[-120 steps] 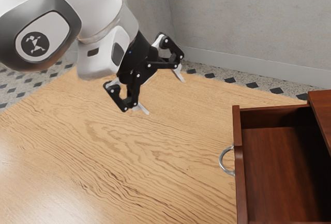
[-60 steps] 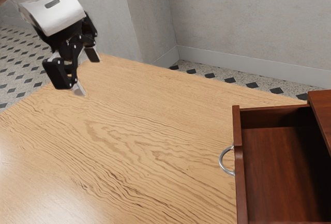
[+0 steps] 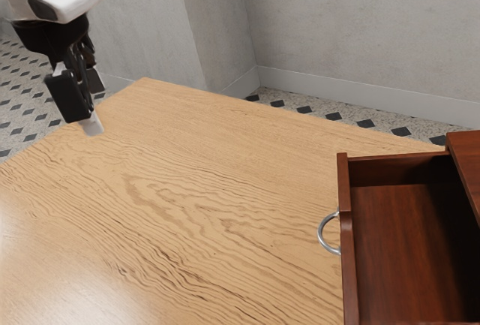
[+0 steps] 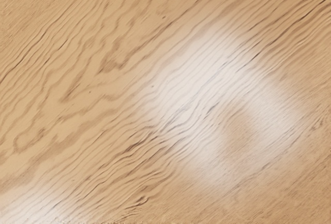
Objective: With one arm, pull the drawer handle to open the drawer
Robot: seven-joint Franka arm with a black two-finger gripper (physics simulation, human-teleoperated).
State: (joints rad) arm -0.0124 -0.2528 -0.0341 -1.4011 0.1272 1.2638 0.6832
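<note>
Evidently the drawer stands open at 4 o'clock, handle free, so the tool hangs clear at 10 o'clock, empty, its opening indeterminate.

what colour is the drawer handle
The handle is silver-grey, on a reddish-brown drawer; best in the exterior view.
</note>
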